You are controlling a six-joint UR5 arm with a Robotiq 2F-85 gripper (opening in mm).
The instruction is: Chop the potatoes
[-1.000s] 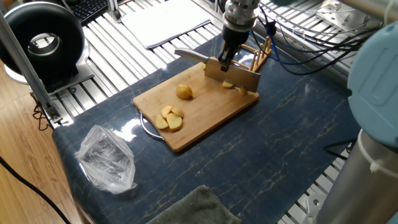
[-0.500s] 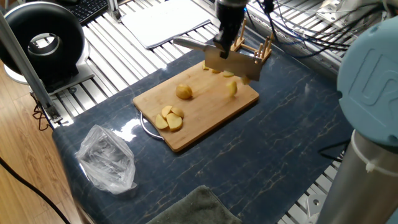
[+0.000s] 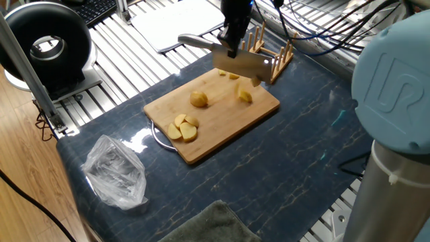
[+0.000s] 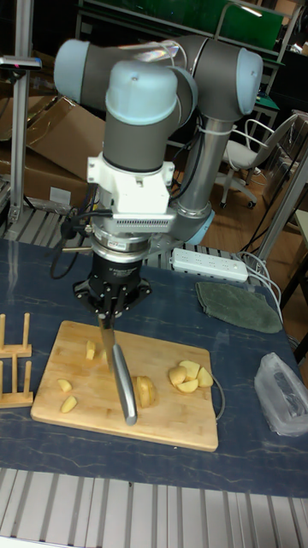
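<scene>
- Fixed view, I see the potatoes (image 3: 184, 127) in pale pieces scattered on the bamboo board (image 3: 222, 124).
- My gripper (image 3: 232, 42) is clenched around a cleaver (image 3: 240, 63), held above the board's far end.
- A wooden rack (image 3: 269, 50) stands just behind.

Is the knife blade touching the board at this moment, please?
No, in the fixed view the knife hangs above the board, with its blade clear of the wood and potato pieces lying below it.
</scene>
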